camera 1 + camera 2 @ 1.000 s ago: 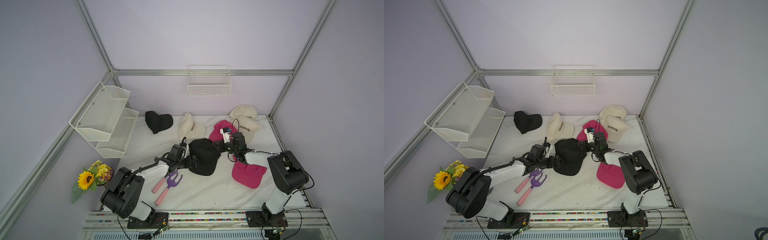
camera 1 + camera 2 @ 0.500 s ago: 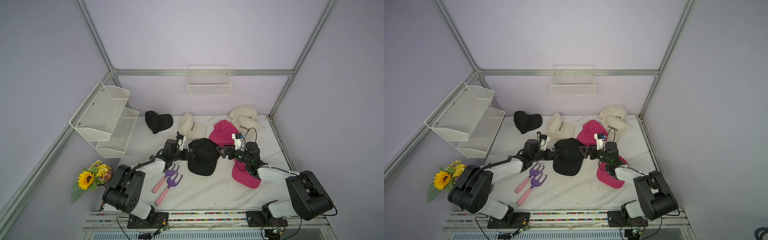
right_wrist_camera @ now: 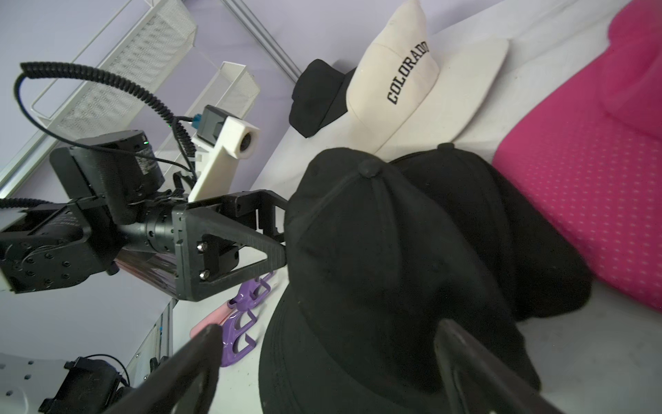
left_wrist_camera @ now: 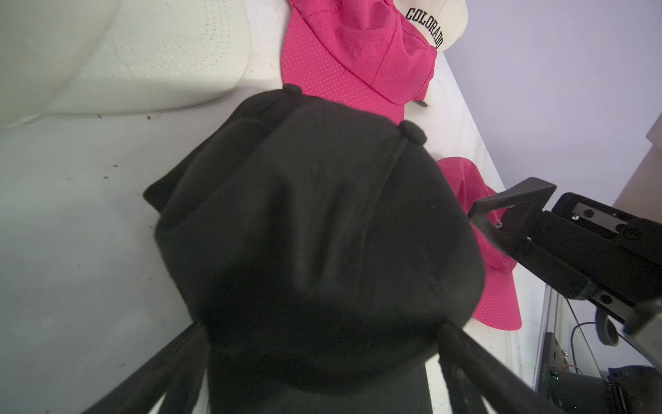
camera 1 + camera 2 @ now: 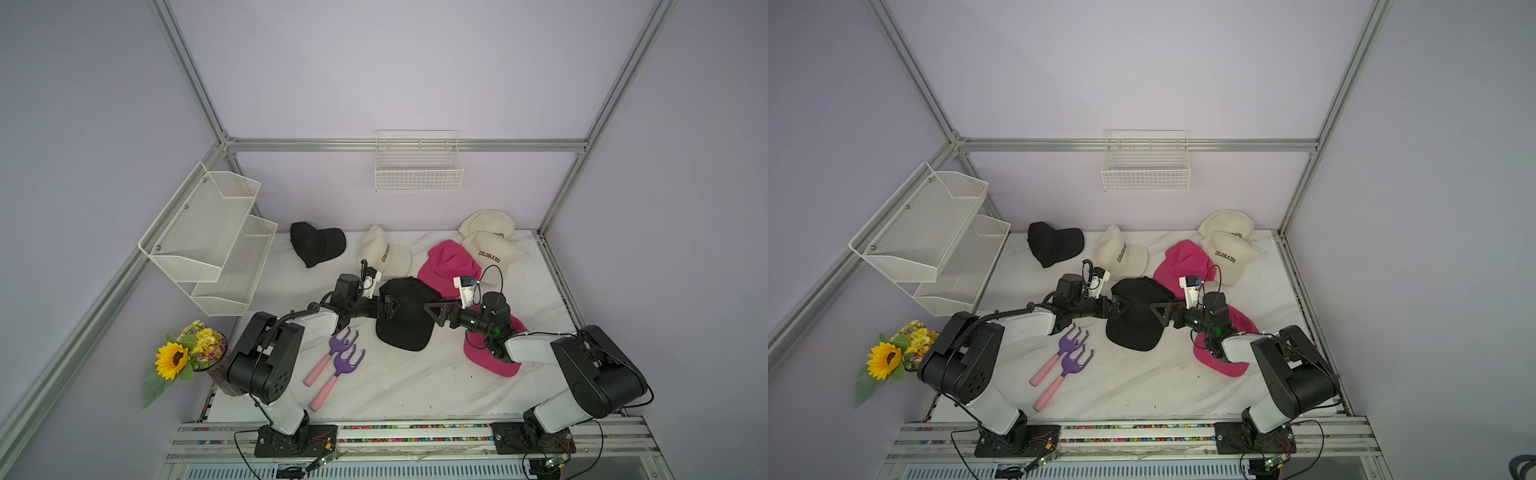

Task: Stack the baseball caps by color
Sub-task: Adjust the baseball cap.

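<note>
Two black baseball caps (image 5: 405, 316) lie one on the other at the table's middle. My left gripper (image 5: 388, 307) stands open at their left side, the crown (image 4: 322, 233) bulging between its fingers (image 4: 172, 365). My right gripper (image 5: 432, 311) stands open at their right side, the top cap's brim (image 3: 340, 358) between its fingers (image 3: 462, 358). A third black cap (image 5: 316, 247) lies at the back left. One cream COLORADO cap (image 5: 384, 257) sits behind the stack, and two more (image 5: 490, 249) overlap at the back right. One pink cap (image 5: 446, 266) lies behind the right gripper; another (image 5: 490, 357) lies under the right arm.
Two purple hand rakes (image 5: 336, 361) with pink handles lie left of the black caps. A sunflower vase (image 5: 187, 357) stands at the front left. A white mesh shelf (image 5: 208, 237) hangs on the left wall and a wire basket (image 5: 417, 166) on the back wall.
My right gripper has opened and its arm has shifted a little to the front, the jaws now facing the black caps. The left gripper stayed open beside them.
</note>
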`<state>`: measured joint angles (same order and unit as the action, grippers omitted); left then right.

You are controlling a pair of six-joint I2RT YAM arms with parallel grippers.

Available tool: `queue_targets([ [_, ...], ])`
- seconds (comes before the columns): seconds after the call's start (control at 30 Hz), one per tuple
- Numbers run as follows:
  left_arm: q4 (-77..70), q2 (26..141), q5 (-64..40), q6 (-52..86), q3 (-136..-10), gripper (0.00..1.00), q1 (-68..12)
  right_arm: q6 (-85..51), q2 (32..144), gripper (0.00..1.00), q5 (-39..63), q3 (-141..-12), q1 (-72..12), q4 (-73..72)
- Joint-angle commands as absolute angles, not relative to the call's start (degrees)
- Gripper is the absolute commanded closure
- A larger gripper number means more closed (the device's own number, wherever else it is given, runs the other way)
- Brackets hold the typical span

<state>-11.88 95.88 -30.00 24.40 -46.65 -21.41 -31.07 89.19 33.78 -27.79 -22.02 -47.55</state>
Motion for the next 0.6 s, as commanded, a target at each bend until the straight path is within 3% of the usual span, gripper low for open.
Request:
queue_targets([
  [0.0,-15.82,95.42,-33.28,26.34,-48.94,0.0,-22.87,-32.94,89.22,0.08,35.33,-30.04,-23.69,-51.98],
  [0.17,-13.83,93.95,-32.8,28.15,-50.12,0.0,-23.72,-34.41,87.16,0.13,34.23,-32.63,-24.79,-48.29],
  [0.4,-7.67,95.73,-27.86,26.29,-51.24,0.0,-23.64,-31.79,85.29,0.08,14.94,-34.58,-24.87,-31.25],
  [0.57,-7.72,97.53,-28.88,26.64,-51.93,0.0,-23.64,-26.87,89.53,0.14,17.47,-32.9,-26.23,-32.75],
])
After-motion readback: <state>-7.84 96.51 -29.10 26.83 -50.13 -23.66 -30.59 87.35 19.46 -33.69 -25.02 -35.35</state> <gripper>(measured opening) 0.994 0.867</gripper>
